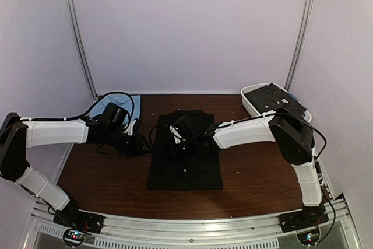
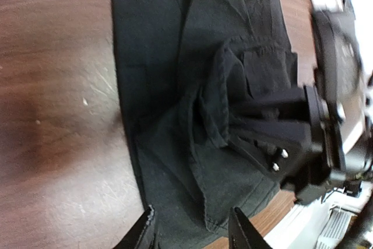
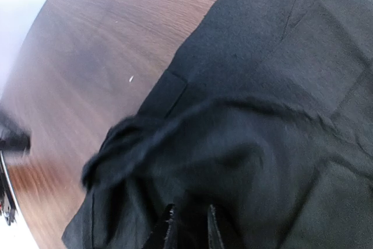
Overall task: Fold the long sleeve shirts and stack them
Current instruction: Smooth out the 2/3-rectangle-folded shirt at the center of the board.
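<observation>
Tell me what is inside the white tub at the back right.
The tub holds dark, pale-dotted cloth. A bit of blue cloth shows beneath that cloth, at the tub's right edge.

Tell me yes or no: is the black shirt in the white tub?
No, the black shirt lies on the table, apart from the white tub.

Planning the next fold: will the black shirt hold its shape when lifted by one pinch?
Probably not: the black shirt bunches into soft creases where the right gripper pinches it, so it likely droops. It seems light, since one small pinch raises a fold.
</observation>
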You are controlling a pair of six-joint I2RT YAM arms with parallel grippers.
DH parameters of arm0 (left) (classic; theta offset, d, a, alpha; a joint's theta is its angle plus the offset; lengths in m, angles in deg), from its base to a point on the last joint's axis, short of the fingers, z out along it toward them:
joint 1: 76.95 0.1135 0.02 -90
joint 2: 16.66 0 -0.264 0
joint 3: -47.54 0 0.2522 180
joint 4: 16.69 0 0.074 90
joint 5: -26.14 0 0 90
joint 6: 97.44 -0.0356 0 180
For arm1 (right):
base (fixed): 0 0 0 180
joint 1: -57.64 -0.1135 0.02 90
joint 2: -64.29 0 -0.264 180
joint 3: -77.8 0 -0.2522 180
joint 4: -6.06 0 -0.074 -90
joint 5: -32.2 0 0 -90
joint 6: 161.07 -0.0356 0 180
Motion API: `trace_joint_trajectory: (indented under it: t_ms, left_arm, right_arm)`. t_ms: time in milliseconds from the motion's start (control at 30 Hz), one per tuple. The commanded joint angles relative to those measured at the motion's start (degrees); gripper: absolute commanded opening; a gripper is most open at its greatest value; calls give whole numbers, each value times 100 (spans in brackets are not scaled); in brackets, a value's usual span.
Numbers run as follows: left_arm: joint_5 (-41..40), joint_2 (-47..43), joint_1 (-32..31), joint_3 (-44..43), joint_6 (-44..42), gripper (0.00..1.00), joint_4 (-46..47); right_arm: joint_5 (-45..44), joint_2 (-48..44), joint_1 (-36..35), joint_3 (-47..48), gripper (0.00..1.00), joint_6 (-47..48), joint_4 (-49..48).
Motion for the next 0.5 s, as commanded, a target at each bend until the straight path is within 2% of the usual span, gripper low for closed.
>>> trace_joint_trajectory:
  t_ms: [0, 200, 467]
  left_arm:
    - [-128, -43, -226, -19, -240, 43, -124]
    - [-202, 196, -330, -182, -261, 44, -122]
    - [-265, 830, -449, -701, -439, 48, -70]
  right_arm:
    - [85, 278, 163, 560, 23, 7, -54]
    - [491, 588, 426, 879, 37, -219, -401]
    - [897, 857, 636, 1203, 40, -348, -567]
